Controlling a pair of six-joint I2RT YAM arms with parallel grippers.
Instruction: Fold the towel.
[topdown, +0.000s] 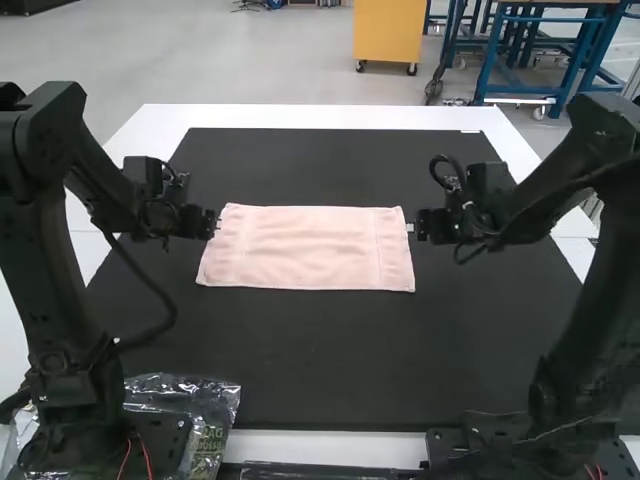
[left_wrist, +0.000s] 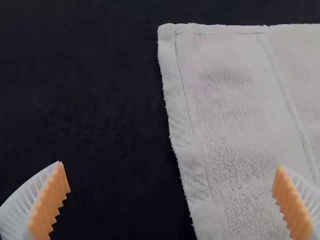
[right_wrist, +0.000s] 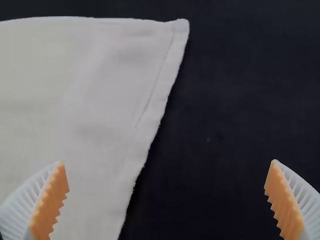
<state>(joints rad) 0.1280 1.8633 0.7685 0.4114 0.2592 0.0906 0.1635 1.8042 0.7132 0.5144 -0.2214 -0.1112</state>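
The pale pink terry towel (topdown: 310, 248) lies flat and smooth on the matte black mat (topdown: 320, 350), a broad rectangle with its long sides running from the left arm's side to the right arm's. Whether it is one layer or already doubled, I cannot tell.

At its left short end, the left pincer, white and ribbed with orange pads (left_wrist: 47, 207), stands wide (left_wrist: 170, 164), one finger over the cloth and the other over the mat. The right pincer, of the same make, is likewise wide (right_wrist: 168, 161) and straddles the opposite short edge. Neither grips any cloth.

Beyond the mat runs the smooth white desk (topdown: 320, 116); a crumpled clear plastic bag (topdown: 218, 400) sits near the left arm's base.

The step in hand looks to be lining up for a fold. Next, each pincer probably needs to come down on a matching corner, close on the hem and carry it over evenly; an uneven grasp could skew the fold or drag the towel.
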